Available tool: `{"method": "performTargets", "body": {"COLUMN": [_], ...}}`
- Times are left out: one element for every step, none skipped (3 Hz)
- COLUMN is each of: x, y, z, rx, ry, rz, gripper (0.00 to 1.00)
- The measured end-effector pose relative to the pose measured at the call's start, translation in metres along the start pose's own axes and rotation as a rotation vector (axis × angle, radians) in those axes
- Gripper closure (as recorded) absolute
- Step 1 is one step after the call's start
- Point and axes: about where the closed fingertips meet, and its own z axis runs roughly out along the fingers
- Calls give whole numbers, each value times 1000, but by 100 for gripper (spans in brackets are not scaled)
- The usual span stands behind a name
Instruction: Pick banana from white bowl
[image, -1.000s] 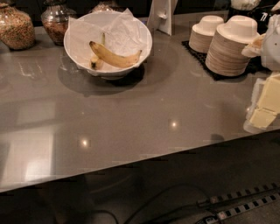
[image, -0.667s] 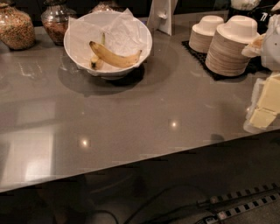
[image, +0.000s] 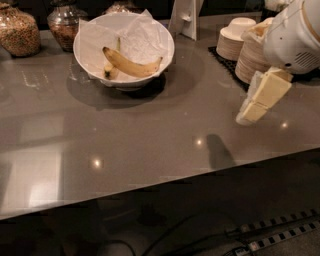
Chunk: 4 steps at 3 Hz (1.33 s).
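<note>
A glossy grey-brown tabletop (image: 150, 130) fills the view. At its back left stands a large round white bowl (image: 125, 83) lined with crumpled white paper. The robot's cream-coloured pincer (image: 250, 112) hangs above the tabletop's right side, well apart from the bowl; it is wide open. A long curved yellow banana (image: 131, 65) lies inside the bowl.

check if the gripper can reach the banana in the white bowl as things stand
Probably yes: the gripper hangs to the right of the white bowl, apart from it. Nothing stands between them, and the banana lies uncovered on top.
</note>
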Motion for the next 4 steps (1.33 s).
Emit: {"method": "performTargets", "body": {"x": [-46,-99,-103,-116], "y": [-36,-75,-77,-84], "z": [27,46,49,63], "rx": [36,52,48,39], "ry": [-186,-337,-343,-373], "rz": [-52,-124,-132,-150], "gripper": [0,0,0,0]}}
